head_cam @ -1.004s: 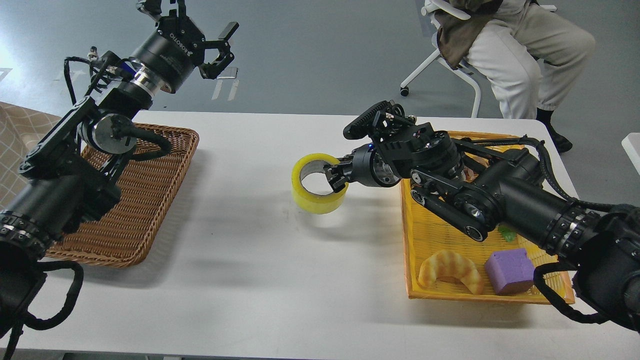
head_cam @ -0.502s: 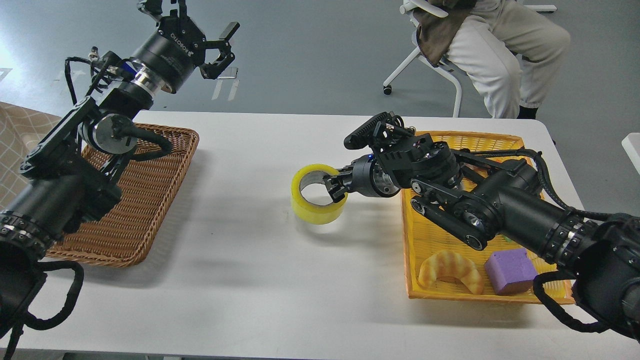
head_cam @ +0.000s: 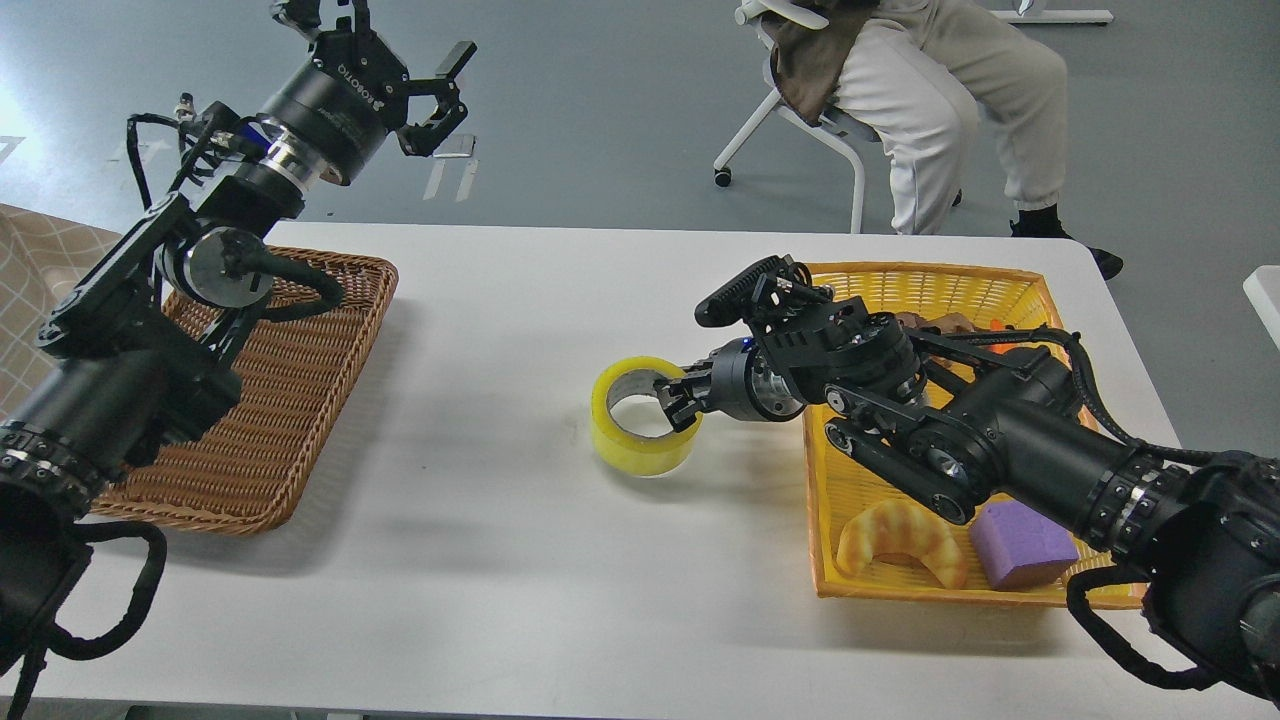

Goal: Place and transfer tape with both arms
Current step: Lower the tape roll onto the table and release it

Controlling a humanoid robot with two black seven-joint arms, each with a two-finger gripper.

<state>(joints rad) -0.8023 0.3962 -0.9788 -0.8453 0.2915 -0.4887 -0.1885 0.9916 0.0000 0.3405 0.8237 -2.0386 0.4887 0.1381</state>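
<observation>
The tape [head_cam: 640, 440], a wide yellow roll with a grey-white core, is at the middle of the white table [head_cam: 560, 290], down at or just above the tabletop. My right gripper [head_cam: 680, 405] is shut on the roll's right wall, with a finger inside the core. My right arm reaches in from the lower right over the yellow basket. My left gripper [head_cam: 400, 75] is open and empty, raised high beyond the table's far left edge, above the wicker tray.
A brown wicker tray [head_cam: 290, 440] lies at the left. A yellow basket [head_cam: 850, 480] at the right holds a croissant [head_cam: 900, 540], a purple block [head_cam: 1020, 545] and other items. A seated person [head_cam: 930, 100] on a wheeled chair is behind the table.
My right gripper has lowered the tape down towards the tabletop and slightly right. The person on the chair has rolled left. My left arm has not moved.
</observation>
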